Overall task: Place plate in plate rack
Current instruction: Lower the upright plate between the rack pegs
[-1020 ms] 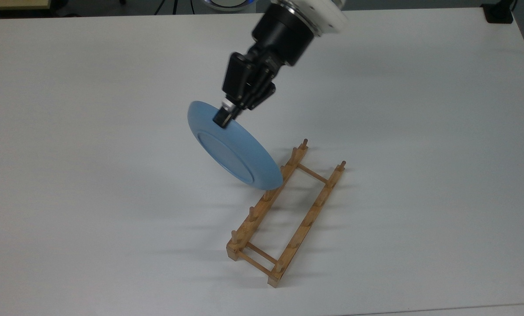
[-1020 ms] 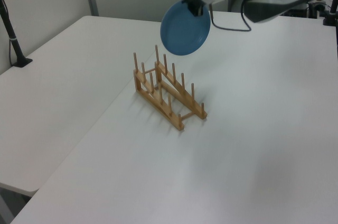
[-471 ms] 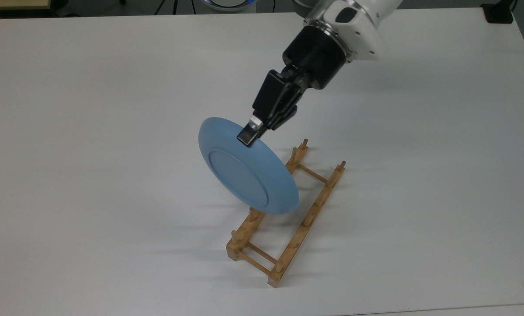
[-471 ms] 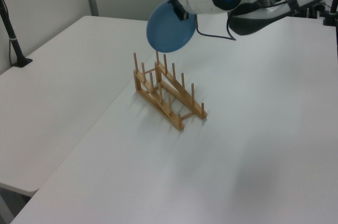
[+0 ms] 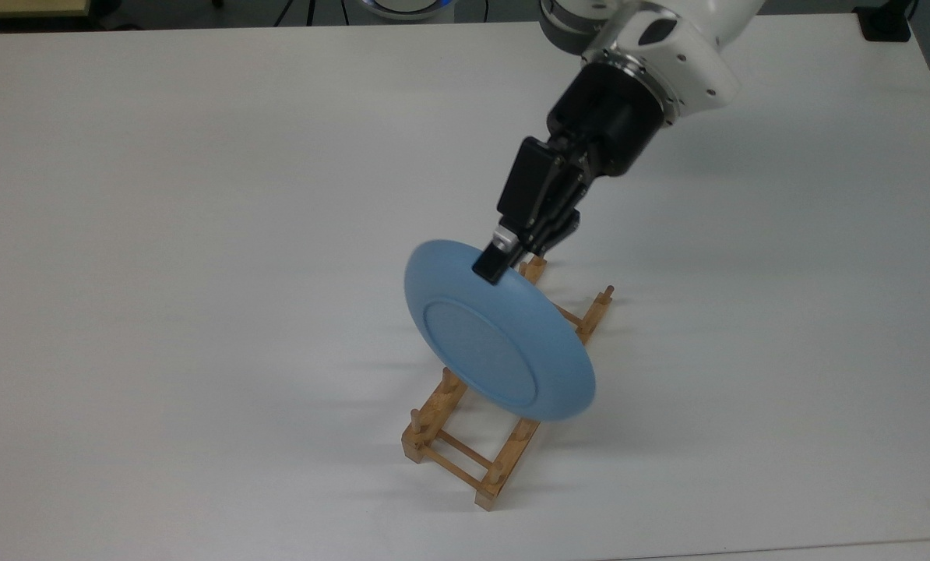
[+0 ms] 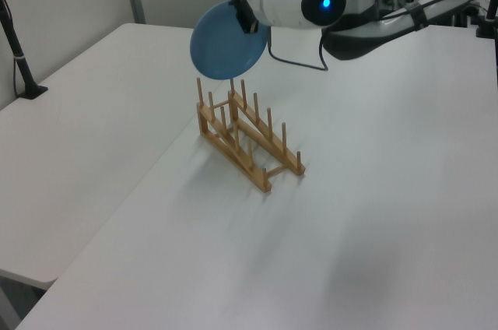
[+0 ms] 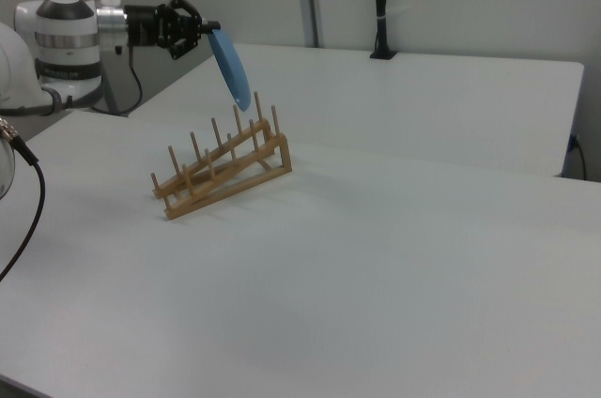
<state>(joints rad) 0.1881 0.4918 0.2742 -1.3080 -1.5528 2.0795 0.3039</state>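
1. The black two-finger end effector [image 5: 498, 263] is clamped on the rim of the round light-blue shallow plate [image 5: 498, 341], one finger [image 5: 494, 262] lying across the plate's underside near its top edge
2. The plate hangs in the air on edge and tilted, above the long narrow light-wood plate rack [image 5: 504, 386]; in the right view the plate [image 7: 228, 68] shows nearly edge-on over the rack's taller end, its lower edge close above the peg tips but apparently not touching them
3. The rack [image 6: 245, 135] stands loose on the white tabletop [image 5: 200, 234], towards the middle and well away from every edge; nothing appears to hold it down
4. Judgement: the plate is not yet seated, and the lowering into a slot between two pairs of pegs is yet to come
5. Risks from here:
   - the plate's tilt may not match the gap between pegs, so its lower edge could land on a peg tip and ride up or twist in the grip
   - a sideways push on the pegs could slide or tip the light rack, since it rests free
   - the hold is on a small patch of rim, so a knock could swing the plate about that point
   - letting go before both rails carry the plate could let it roll or fall flat onto the tabletop
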